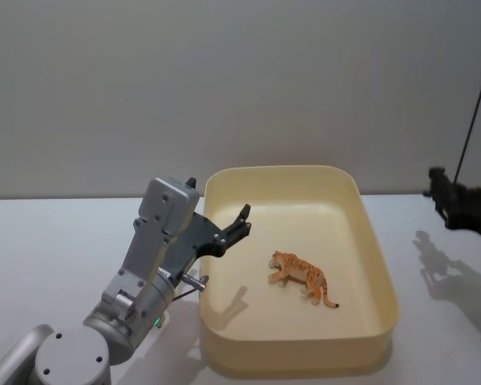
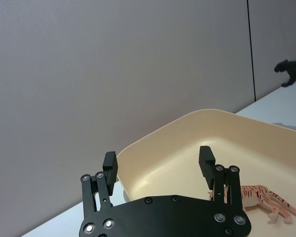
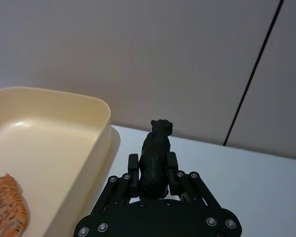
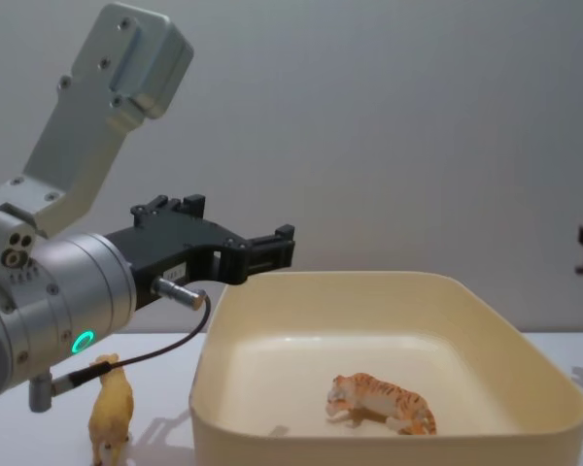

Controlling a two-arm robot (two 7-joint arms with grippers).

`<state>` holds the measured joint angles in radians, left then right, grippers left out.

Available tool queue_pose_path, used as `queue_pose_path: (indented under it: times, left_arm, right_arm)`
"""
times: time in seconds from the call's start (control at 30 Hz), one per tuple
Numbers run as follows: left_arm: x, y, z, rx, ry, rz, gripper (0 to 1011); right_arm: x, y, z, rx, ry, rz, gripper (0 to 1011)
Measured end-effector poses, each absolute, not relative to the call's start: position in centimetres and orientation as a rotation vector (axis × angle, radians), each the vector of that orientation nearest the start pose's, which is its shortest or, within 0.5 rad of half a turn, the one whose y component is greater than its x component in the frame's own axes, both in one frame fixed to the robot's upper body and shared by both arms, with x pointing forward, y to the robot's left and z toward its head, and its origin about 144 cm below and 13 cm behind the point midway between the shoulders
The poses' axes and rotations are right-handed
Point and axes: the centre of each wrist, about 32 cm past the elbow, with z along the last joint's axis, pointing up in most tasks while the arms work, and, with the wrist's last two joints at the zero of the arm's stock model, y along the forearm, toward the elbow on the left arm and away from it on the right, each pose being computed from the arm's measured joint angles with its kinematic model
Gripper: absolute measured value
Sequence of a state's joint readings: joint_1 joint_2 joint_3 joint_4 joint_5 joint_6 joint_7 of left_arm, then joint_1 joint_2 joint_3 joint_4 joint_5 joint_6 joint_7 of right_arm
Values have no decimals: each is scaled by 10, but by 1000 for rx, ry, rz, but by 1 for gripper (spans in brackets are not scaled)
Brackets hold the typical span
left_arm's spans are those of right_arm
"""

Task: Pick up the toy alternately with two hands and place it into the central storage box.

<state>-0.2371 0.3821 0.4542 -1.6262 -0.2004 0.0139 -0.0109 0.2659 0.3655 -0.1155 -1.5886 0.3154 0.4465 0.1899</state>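
- Closest to my head camera is my left arm (image 1: 144, 273), rising from 7 o'clock. My left gripper (image 1: 244, 220) hangs over the storage box (image 1: 297, 353) at its 9 o'clock rim, jaws spread wide and empty.
- On the box floor near the middle lies a tiger (image 1: 303, 276) on its side. My right gripper (image 1: 447, 199) hovers above the table (image 1: 48, 241) at 3 o'clock of the box, well apart from it.
- From my left wrist, both fingers (image 2: 207, 160) stand far apart, with nothing between them, above the box's near corner. The tiger lies just beyond one finger, and a black panther (image 2: 292, 71) hangs in the air far past the box.
- From my right wrist, my jaws are narrowed onto the black panther's body, which sits upright between them. The box's corner is beside it, not touching.
- From my chest, a green ring light (image 4: 82, 341) glows on my left arm at 8 o'clock. Below it a tan animal figure (image 4: 110, 408) stands on the table, just outside the box's 9 o'clock wall. The panther shows at 3 o'clock, above rim height.
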Motion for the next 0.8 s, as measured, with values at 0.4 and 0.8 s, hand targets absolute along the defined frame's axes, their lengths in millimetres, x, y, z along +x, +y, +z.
queue_pose_path:
  times: [0.4, 0.8]
  left_arm:
    - [492, 198, 1204, 61, -268, 1124, 1002]
    - [492, 198, 1204, 61, -268, 1124, 1002]
  right_arm:
    - [533, -290, 1269, -175, 53, -1170, 307]
    - [544, -265, 1276, -195, 75, -994, 307]
